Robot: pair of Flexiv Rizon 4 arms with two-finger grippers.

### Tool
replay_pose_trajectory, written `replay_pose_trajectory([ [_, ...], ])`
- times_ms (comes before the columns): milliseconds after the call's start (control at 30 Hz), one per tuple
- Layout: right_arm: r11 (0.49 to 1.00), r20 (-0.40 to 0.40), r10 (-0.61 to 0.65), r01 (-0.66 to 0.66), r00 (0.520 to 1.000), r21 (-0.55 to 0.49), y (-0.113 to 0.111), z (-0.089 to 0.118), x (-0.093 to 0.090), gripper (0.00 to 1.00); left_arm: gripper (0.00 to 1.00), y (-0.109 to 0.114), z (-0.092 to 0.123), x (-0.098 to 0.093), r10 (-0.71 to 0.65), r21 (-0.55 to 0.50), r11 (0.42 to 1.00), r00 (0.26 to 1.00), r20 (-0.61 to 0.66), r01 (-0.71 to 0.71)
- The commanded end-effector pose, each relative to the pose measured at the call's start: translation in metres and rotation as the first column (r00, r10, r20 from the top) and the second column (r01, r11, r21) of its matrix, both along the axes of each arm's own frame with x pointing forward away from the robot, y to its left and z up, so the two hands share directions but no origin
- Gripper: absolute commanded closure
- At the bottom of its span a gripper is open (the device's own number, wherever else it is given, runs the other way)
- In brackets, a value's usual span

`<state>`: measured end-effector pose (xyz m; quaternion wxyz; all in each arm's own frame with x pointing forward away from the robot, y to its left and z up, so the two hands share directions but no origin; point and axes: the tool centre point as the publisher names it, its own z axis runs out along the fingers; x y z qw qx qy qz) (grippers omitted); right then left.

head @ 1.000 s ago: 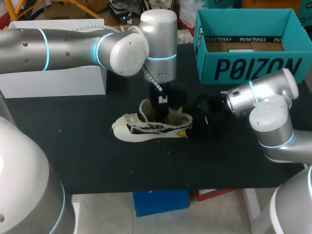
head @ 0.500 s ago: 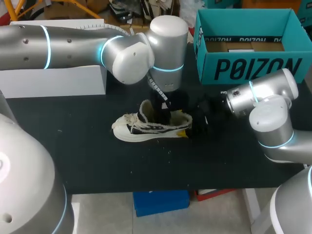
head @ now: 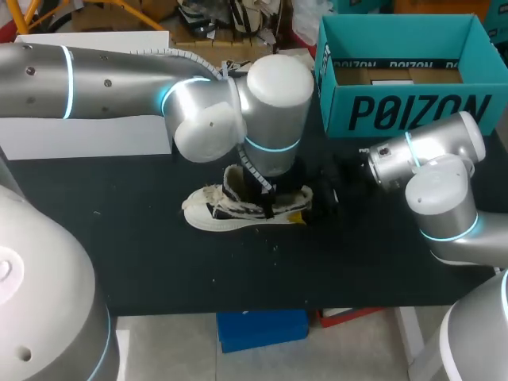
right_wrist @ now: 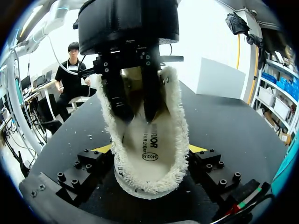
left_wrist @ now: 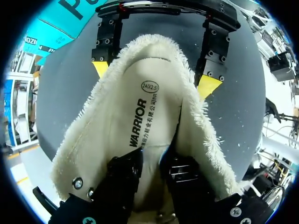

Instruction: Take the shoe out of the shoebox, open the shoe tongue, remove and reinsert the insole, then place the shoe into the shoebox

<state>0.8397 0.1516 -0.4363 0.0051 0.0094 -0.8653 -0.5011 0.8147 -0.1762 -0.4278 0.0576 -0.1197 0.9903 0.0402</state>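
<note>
Black table [head: 159, 262] under fleece-lined shoe [head: 208, 213]

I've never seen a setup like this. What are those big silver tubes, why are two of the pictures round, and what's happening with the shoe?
The silver tubes are two robot arms, the left arm and the right arm. Each ends in a gripper with two fingers. The wide picture comes from a camera above and behind the robot, looking down on the black table. The two round pictures come from small cameras on the arms' wrists, looking out along the fingers.

On the table are a cream shoe with a fleecy lining, a teal shoebox at the back and a white box. The right gripper clamps the shoe's heel between its yellow tips. The left gripper reaches down into the shoe, onto the insole. I cannot tell whether it grips it.
</note>
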Motion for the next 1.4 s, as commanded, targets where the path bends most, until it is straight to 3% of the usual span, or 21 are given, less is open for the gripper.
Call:
replay_pose_trajectory([
  [33,1.000,-0.001,-0.002,0.002,1.000,-0.001,-0.002,-0.006,0.001,1.00,0.73,0.006,-0.026,-0.008,-0.014,0.050,0.999,0.987,0.159,0.006],
  [400,1.000,-0.001,-0.002,0.002,1.000,-0.001,-0.002,-0.006,0.001,1.00,0.72,0.013,-0.025,0.010,-0.005,0.077,0.997,0.918,0.396,-0.027],
  [567,1.000,-0.001,-0.002,0.002,1.000,-0.001,-0.002,-0.006,0.001,1.00,0.89,0.013,-0.018,0.018,0.021,0.037,0.998,0.892,0.452,-0.042],
  [733,1.000,-0.001,-0.002,0.002,1.000,-0.001,-0.002,-0.006,0.001,1.00,0.81,0.011,-0.011,0.026,0.033,0.009,0.999,0.871,0.490,-0.042],
  [1233,1.000,-0.001,-0.002,0.002,1.000,-0.001,-0.002,-0.006,0.001,1.00,0.79,0.009,-0.001,0.046,0.091,-0.079,0.995,0.833,0.546,-0.057],
  [1300,1.000,-0.001,-0.002,0.002,1.000,-0.001,-0.002,-0.006,0.001,1.00,0.85,0.009,0.000,0.045,0.089,-0.084,0.995,0.835,0.544,-0.051],
  [1333,1.000,-0.001,-0.002,0.002,1.000,-0.001,-0.002,-0.006,0.001,1.00,1.00,0.009,0.000,0.043,0.084,-0.086,0.995,0.836,0.542,-0.045],
  [1400,1.000,-0.001,-0.002,0.002,1.000,-0.001,-0.002,-0.006,0.001,1.00,1.00,0.009,0.001,0.041,0.079,-0.087,0.995,0.849,0.522,-0.039],
])
